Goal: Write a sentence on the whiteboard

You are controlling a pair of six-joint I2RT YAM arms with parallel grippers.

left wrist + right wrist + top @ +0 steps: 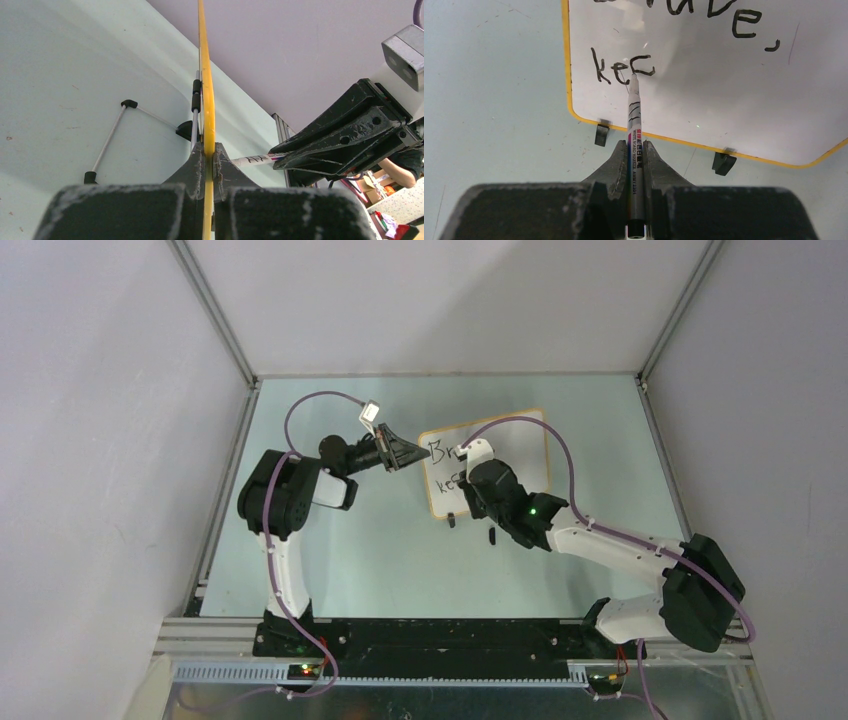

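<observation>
From above, your left hand [415, 453] is clenched on the left edge of the whiteboard [515, 455], which sits toward the far side of the tabletop [350, 560]. Your right hand [470, 498] reaches over the board's lower left part. From the left wrist, the fingers pinch the board edge-on, and beyond it the right hand grasps a marker [252, 160]. From the right wrist, that hand clamps the marker, its tip touching the sentence [624, 67] at a half-formed letter after "ke".

Orange-framed whiteboard [724, 100] mid-table; black sentence [596, 67] unfinished: "Brave," above "ke" plus partial letter.
</observation>
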